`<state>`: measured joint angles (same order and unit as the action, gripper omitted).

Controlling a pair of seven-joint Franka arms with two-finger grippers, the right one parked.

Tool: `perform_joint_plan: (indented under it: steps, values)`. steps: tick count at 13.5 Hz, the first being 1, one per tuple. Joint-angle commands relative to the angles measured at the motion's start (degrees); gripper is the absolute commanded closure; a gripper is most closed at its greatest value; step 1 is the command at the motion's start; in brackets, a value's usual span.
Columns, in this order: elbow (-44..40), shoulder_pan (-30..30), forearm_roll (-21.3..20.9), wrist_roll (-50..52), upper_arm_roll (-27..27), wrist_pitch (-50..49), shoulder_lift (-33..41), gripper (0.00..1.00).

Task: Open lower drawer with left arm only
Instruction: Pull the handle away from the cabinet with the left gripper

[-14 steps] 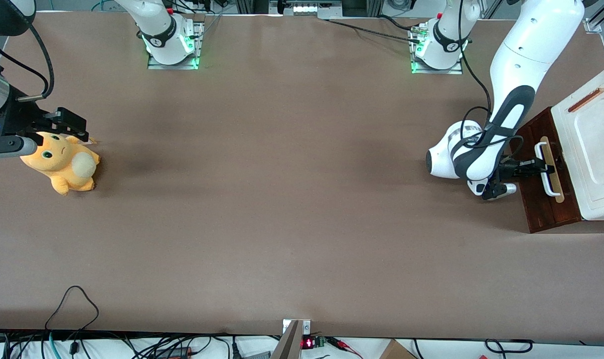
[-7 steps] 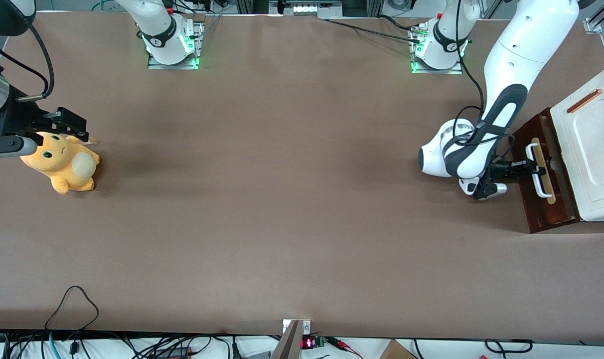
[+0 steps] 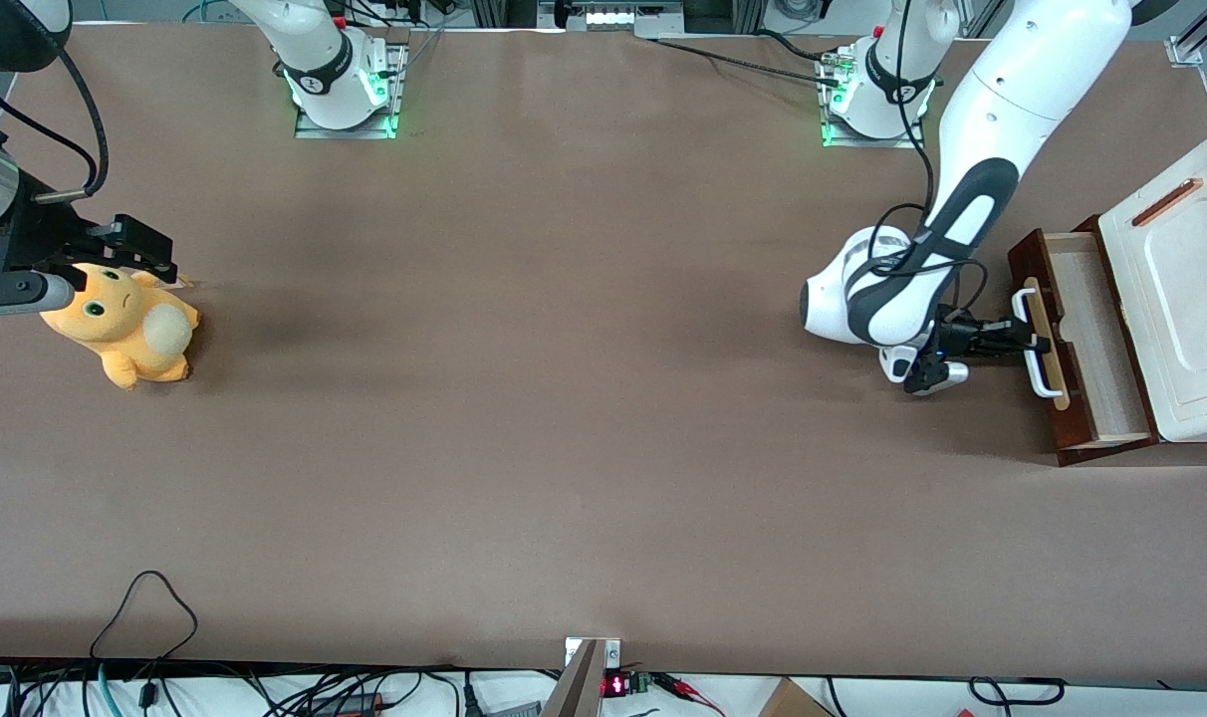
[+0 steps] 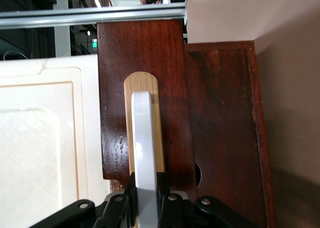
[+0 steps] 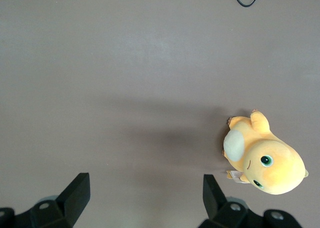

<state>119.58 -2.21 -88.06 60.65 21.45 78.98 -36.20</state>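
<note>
One drawer matters here, and I am partway through pulling it: the lower drawer (image 3: 1086, 344) stands out from under the white cabinet (image 3: 1186, 299) at the working arm's end of the table, and its pale plywood floor shows between the dark front and the cabinet's edge. I judge the opening to be well begun but perhaps not finished, since I cannot see how much of the drawer's length is hidden under the cabinet top.

My gripper (image 3: 1024, 337) is closed on the white handle (image 3: 1034, 342), which sits on a pale wood strip on the drawer front. In the wrist view the handle (image 4: 143, 143) runs straight away from the camera, and my black fingers (image 4: 131, 198) press against it from both sides, so my gripper (image 4: 145, 200) holds it near its middle. The drawer front (image 4: 142, 87) lies directly ahead of my fingers, touching nothing else of mine.

Next, I reckon, I should pull along the drawer's own line, away from the cabinet and toward the middle of the table, straight and level. A sideways drift could jam the drawer or drag the whole cabinet. Once it is out far enough, I would spread my fingers and back off the handle.
</note>
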Motion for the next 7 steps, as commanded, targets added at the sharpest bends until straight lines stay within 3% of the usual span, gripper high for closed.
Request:
perform_joint_plan:
  steps: [1,2,3,5,7]
  values:
    - [-2.86,2.82,-2.11,-6.51,1.57,0.38,0.07,1.00]
    - [-2.86,2.82,-2.11,-6.69,1.57,0.47,0.07,0.96]
    - [-2.86,2.82,-2.11,-6.69,1.57,0.47,-0.10,0.82]
    - [-2.77,2.30,-2.02,-6.69,1.40,0.47,0.16,0.18]
    - [-2.86,2.03,-2.02,-6.87,1.40,0.65,0.60,0.01]
